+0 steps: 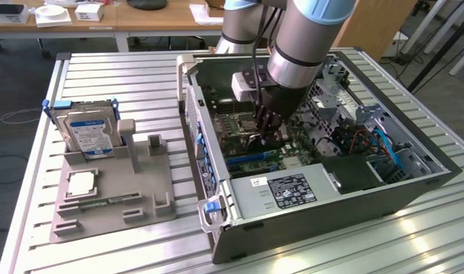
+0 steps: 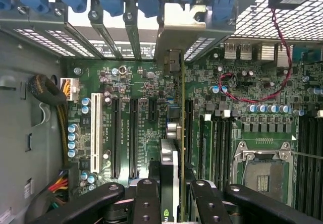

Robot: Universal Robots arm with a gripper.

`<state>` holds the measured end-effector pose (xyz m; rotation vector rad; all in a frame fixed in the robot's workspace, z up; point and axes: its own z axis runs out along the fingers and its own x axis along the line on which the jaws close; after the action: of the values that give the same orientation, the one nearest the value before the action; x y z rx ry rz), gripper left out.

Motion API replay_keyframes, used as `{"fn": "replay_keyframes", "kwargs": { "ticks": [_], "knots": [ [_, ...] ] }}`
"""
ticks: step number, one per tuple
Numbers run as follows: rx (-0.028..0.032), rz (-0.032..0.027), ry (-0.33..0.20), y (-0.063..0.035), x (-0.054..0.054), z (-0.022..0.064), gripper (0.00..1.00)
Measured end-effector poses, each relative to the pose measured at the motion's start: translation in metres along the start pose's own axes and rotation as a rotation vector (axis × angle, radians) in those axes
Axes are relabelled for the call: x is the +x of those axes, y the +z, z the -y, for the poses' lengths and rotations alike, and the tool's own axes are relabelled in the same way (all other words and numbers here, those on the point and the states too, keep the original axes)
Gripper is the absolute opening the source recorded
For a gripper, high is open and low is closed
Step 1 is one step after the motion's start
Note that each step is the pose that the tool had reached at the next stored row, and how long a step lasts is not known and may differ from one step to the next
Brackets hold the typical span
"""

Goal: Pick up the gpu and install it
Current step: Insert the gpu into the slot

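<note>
The gpu (image 2: 172, 133) appears edge-on in the wrist view, a thin dark card standing upright over the green motherboard (image 2: 141, 88). Its metal bracket (image 2: 174, 27) reaches up to the rear slot openings of the case. My gripper (image 2: 174, 201) is shut on the card, with black fingers (image 2: 146, 199) on either side of it. In the exterior view the gripper (image 1: 267, 132) hangs inside the open computer case (image 1: 331, 228), low over the motherboard near the blue expansion slot (image 1: 251, 155).
Long black expansion slots (image 2: 116, 138) and a white slot (image 2: 96, 133) lie beside the card. A CPU socket (image 2: 262, 168) and power supply (image 1: 293, 191) sit nearby. Outside the case a grey holder (image 1: 117, 194) carries a hard drive (image 1: 87, 134) and a CPU (image 1: 81, 184).
</note>
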<state>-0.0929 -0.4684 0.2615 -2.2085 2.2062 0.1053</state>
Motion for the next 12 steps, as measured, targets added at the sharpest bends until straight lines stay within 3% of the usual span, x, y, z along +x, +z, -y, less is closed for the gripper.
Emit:
{"fn": "replay_keyframes", "kwargs": {
  "ticks": [12],
  "knots": [
    [-0.0001, -0.0001, 0.000, 0.0036, -0.0012, -0.0024, 0.27]
  ]
}}
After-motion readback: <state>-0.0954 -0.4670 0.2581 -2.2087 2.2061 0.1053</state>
